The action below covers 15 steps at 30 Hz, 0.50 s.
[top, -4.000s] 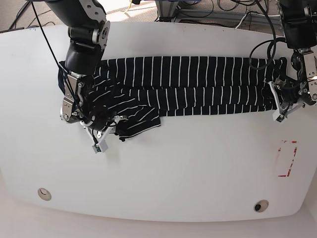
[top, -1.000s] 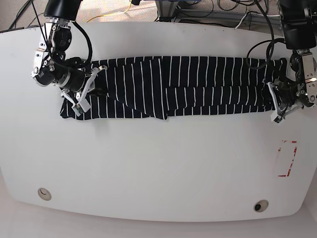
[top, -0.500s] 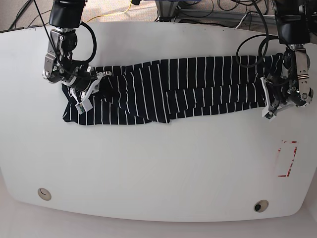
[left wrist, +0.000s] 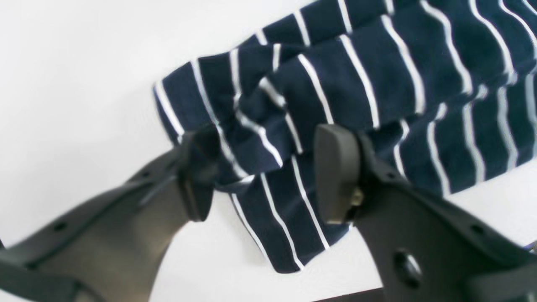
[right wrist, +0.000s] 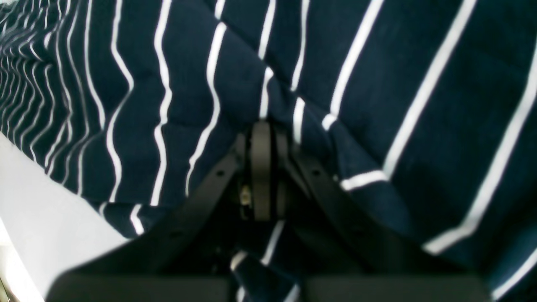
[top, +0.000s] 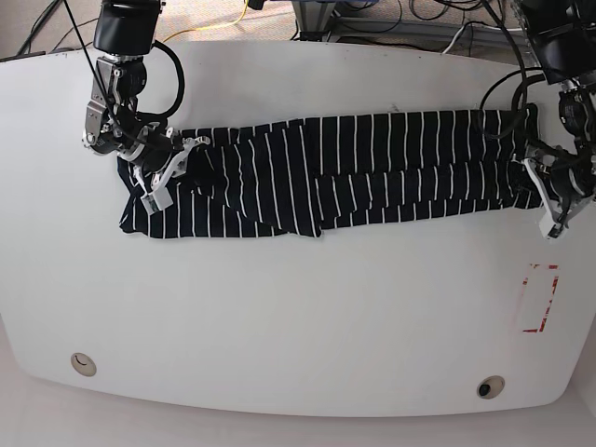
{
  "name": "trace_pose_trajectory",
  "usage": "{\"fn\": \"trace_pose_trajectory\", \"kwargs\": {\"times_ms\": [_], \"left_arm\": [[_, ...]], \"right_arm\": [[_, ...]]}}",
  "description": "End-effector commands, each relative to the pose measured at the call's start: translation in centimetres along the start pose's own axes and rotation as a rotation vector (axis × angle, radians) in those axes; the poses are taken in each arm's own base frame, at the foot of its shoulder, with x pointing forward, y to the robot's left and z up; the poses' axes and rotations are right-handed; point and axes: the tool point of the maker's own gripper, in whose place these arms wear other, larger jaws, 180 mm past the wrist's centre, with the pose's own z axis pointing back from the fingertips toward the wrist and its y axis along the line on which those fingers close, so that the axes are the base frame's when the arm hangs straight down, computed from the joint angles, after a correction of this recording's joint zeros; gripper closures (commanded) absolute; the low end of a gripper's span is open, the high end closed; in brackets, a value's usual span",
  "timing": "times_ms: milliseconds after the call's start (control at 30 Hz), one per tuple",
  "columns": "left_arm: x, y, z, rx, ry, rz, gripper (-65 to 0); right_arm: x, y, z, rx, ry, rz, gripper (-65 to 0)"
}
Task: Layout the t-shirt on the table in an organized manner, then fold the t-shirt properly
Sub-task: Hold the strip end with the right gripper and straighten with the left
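Observation:
The dark navy t-shirt [top: 335,172] with thin white stripes lies as a long, creased band across the far half of the white table [top: 298,326]. At its left end in the base view, my right gripper [top: 166,172] is shut on the t-shirt; the right wrist view shows the fingers [right wrist: 262,167] pressed together with cloth [right wrist: 176,105] bunched around them. At the band's right end, my left gripper [top: 549,200] is open. In the left wrist view its fingers [left wrist: 335,172] stand wide apart over the rumpled corner of the t-shirt [left wrist: 335,84], which rests loose on the table.
A small red-outlined rectangle mark [top: 538,298] sits near the table's right edge. Two round fittings [top: 84,363] [top: 490,386] lie near the front edge. Cables and floor [top: 391,19] run behind the far edge.
My left gripper has opened, let go of the t-shirt's right end and shifted right. The band's right end now reaches further right. My right gripper has shut on the left end.

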Motion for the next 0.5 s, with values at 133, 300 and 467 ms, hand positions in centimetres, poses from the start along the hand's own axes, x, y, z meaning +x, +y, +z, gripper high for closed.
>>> {"fn": "trace_pose_trajectory", "kwargs": {"times_ms": [133, 300, 467], "left_arm": [[1.5, 2.6, 2.9, 0.022, -0.092, 0.028, -35.6], [-1.0, 3.7, 2.6, 0.001, -0.082, 0.136, -35.7], [-3.5, 4.7, 1.6, -0.05, -0.068, 0.268, -35.7]], "right_arm": [[-3.7, -1.4, 0.3, -0.069, 0.178, 0.016, -1.4], [-3.8, -1.4, 0.3, -0.069, 0.18, 0.016, -1.4], [-3.8, -1.3, 0.3, -0.068, 0.18, 0.016, -1.4]]}}
